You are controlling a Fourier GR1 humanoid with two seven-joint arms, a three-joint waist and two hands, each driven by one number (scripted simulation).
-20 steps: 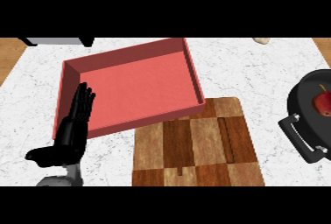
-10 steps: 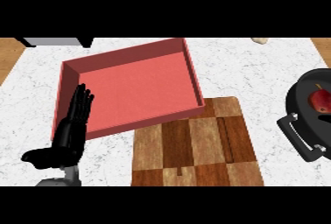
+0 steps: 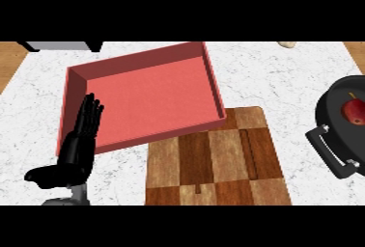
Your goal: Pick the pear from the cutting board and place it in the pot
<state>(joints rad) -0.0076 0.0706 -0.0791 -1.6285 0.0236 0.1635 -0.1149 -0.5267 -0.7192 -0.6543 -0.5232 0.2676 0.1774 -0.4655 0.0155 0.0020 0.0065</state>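
We found the pear (image 3: 354, 111), a red fruit with a short stem, lying inside the black pot (image 3: 329, 99) at the right edge of the view, and nothing lay on the wooden cutting board (image 3: 214, 166). So we judged the placing step done, or all but done. The next move called only for keeping clear of the pot.

Only 1 hand showed. The left hand (image 3: 78, 149) rested at the lower left with fingers straight and close together, holding nothing, its fingertips over the near edge of the red tray (image 3: 149, 96). We could not see the right hand at all.

The tray lay just beyond the board, touching its far corner. The pot's handle (image 3: 329, 150) stuck out toward the board. A small pale thing (image 3: 287, 44) lay at the far edge of the white counter (image 3: 285, 77). Nothing stood between the board and the pot.
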